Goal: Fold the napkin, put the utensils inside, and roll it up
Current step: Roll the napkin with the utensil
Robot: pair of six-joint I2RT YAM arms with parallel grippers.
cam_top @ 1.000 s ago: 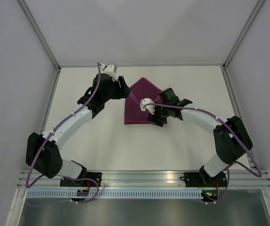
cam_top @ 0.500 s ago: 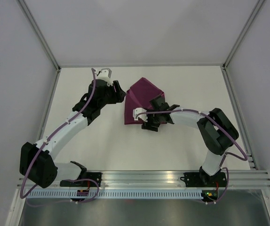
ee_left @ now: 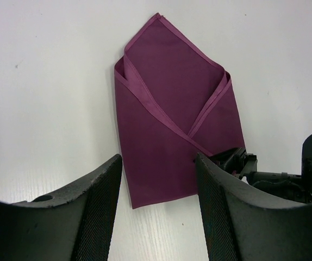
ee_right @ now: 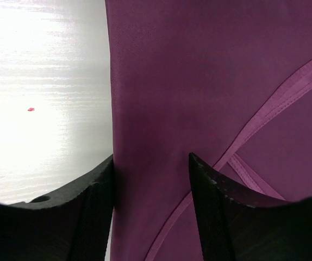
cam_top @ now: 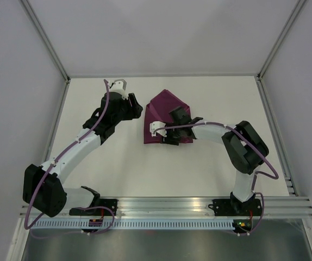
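The left gripper (ee_left: 157,179) held its jaws spread, the folded napkin (ee_left: 172,109) lying just ahead of them. The right gripper (ee_right: 150,174) also had its jaws spread, with the napkin directly beneath them.

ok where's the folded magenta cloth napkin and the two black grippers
folded magenta cloth napkin (ee_left: 173,117), left wrist view, middle of the cloth
black left gripper (ee_left: 157,163), left wrist view, midway between its fingertips
black right gripper (ee_right: 150,160), right wrist view, midway between its fingertips

A robot lab cell: bare white walls (cam_top: 161,32), aluminium mounting rail (cam_top: 167,204).
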